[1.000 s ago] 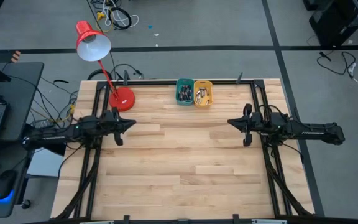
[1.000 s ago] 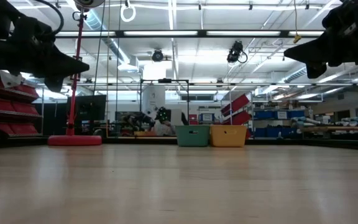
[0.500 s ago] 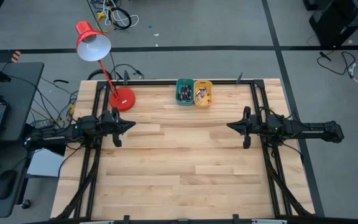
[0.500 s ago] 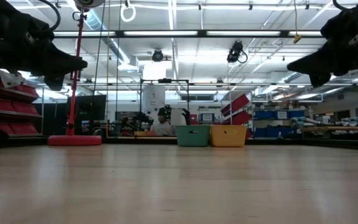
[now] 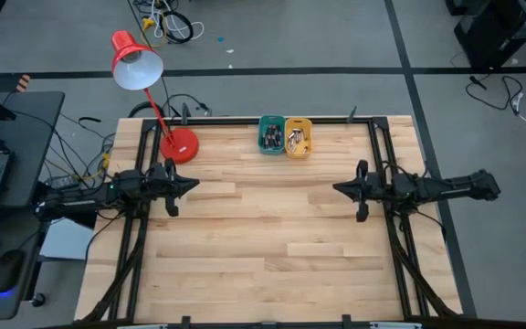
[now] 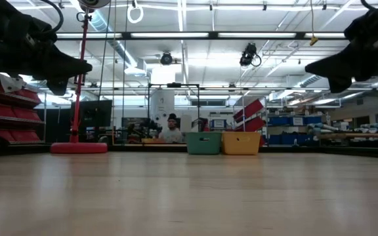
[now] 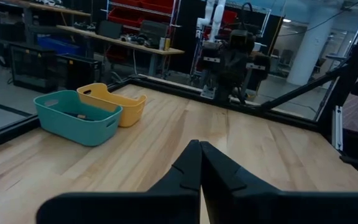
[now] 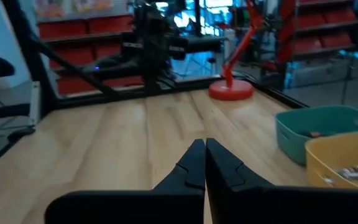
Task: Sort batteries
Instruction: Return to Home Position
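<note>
Currently logging the batteries [image 5: 270,138] as heaped inside the teal bin [image 5: 271,118] and the yellow bin [image 5: 299,120], set side by side and touching at the far edge of the table [image 5: 263,238].

Handling, judged: light, rigid, smooth, prone to rolling (tiny metal cylinders, slick ends). Best pinched across the body at mid-length, never by the ends. Awkward to single out from a heap hemmed in by bin walls.

Left gripper [image 5: 193,185] clenched on nothing, hovering over the table's left side, well apart from the bins. Right gripper [image 5: 336,185] likewise pressed closed and empty, over the right side, facing its twin.

Surroundings: red desk lamp [image 5: 179,144], base on the table near the teal bin. Lamp stem judged the only snag for a left-arm reach. Person [image 6: 171,126] far behind the table, clear of the work.
</note>
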Robot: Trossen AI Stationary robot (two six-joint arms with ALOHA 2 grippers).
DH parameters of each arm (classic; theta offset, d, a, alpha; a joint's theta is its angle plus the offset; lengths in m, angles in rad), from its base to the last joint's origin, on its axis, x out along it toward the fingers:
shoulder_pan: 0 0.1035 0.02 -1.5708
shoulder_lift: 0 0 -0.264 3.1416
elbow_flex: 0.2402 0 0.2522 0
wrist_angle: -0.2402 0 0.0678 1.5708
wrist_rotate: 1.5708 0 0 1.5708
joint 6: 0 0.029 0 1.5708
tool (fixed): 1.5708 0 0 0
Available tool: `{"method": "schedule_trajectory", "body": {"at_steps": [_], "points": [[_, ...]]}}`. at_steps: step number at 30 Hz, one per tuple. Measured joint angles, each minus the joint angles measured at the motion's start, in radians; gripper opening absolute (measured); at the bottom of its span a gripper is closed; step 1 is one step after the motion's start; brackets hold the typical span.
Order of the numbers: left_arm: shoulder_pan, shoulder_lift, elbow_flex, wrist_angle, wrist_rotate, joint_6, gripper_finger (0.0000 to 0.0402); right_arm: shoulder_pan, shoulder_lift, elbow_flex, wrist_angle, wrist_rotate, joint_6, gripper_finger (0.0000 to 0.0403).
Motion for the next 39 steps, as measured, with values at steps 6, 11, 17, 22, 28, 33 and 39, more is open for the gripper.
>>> {"method": "schedule_trajectory", "body": {"at_steps": [6, 11, 17, 22, 28, 33, 39], "points": [[0.0, 0.0, -0.001, 0.002, -0.014, 0.005, 0.0006, 0.053, -0.003, -0.015, 0.031, -0.001, -0.058, 0.0], [0.0, 0.0, 0.0, 0.001, -0.042, 0.008, 0.0005, 0.069, -0.02, -0.015, 0.032, 0.0, -0.094, 0.0], [0.0, 0.0, 0.001, -0.001, -0.049, 0.017, 0.0005, 0.069, -0.064, -0.015, 0.021, -0.052, -0.108, 0.0], [0.0, 0.0, 0.001, -0.002, -0.048, 0.012, 0.0005, 0.069, -0.103, -0.002, -0.014, -0.062, -0.103, 0.0], [0.0, 0.0, 0.0, 0.012, -0.041, 0.001, 0.0005, 0.066, -0.102, -0.001, -0.019, -0.064, -0.117, 0.0], [0.0, 0.0, 0.0, 0.002, -0.04, -0.007, 0.0005, 0.045, -0.102, -0.001, -0.019, -0.057, -0.122, 0.0], [0.0, 0.0, -0.019, 0.043, 0.02, -0.006, 0.0005, 0.027, -0.101, -0.001, -0.017, -0.046, -0.125, 0.0003]]}}
